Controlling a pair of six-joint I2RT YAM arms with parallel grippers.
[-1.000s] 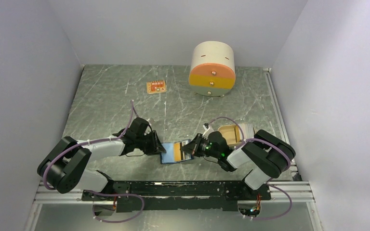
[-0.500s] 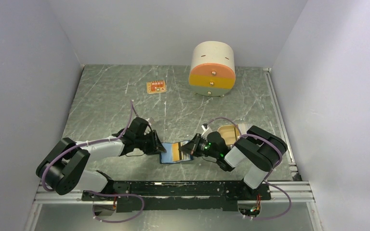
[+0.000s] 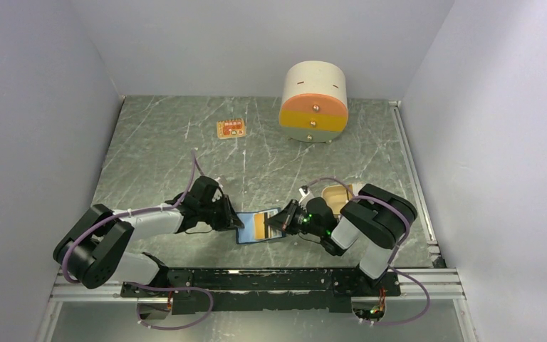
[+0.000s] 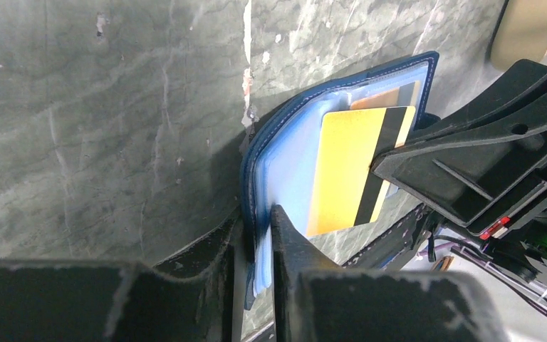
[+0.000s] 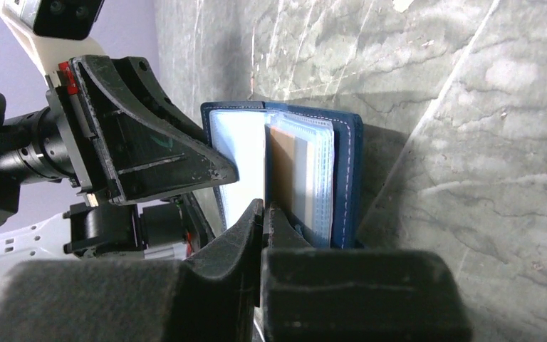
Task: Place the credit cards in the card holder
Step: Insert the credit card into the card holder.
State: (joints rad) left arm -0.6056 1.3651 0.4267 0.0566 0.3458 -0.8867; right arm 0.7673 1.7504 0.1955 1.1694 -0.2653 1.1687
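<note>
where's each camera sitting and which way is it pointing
top external: above and behind the bases, looking down on the grey marbled table; both arms show
left wrist: on the left arm, facing the navy blue folding card holder; left fingers pinch the cover
right wrist: on the right arm, facing leftward; right fingers pinch a thin tan card
shared: both wrist views show the holder

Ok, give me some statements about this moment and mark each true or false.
1. The card holder lies open between the two grippers. True.
2. The right gripper is empty. False: it is shut on a credit card at the holder's open pages.
3. The left gripper pinches the holder's edge. True.
4. The drawer unit stands beside the arms' bases. False: it stands at the far edge of the table.
</note>
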